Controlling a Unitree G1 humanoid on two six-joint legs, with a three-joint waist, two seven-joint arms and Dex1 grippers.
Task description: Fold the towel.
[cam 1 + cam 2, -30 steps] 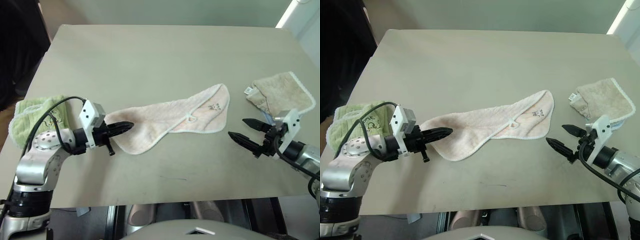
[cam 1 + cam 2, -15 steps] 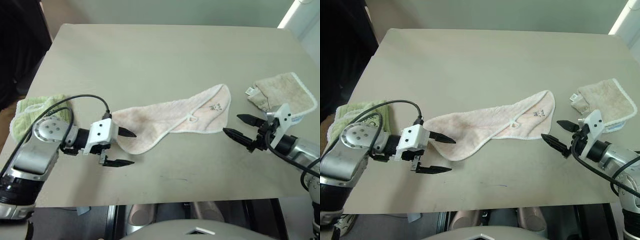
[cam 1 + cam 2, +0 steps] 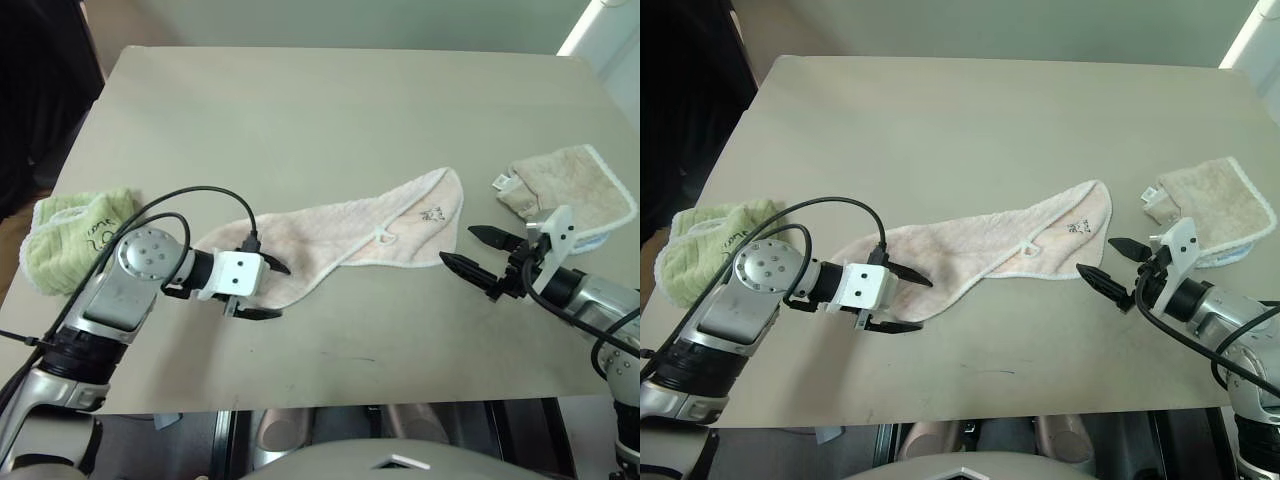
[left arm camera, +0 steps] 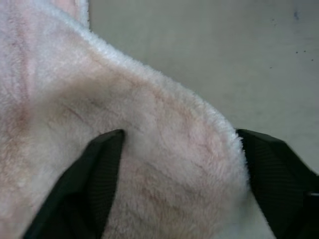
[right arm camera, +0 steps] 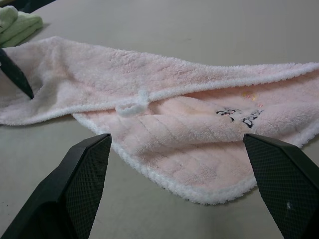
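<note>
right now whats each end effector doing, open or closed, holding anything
Left end effector: open, fingers straddling the rounded end of the pink towel, not clamped on it.
Right end effector: open, holding nothing, just short of the towel's other end.

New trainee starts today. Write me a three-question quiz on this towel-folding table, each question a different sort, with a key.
1. True or false: the left hand has its fingers straddling an end of the pink towel.
2. Which cloth lies nearest the right hand? A. green towel B. beige towel C. a blue rag
3. Fill in: both of the right hand's fingers point toward the pink towel's end that bears the dark ____ mark.

Key: 1 true; 2 B; 3 embroidered.
</note>
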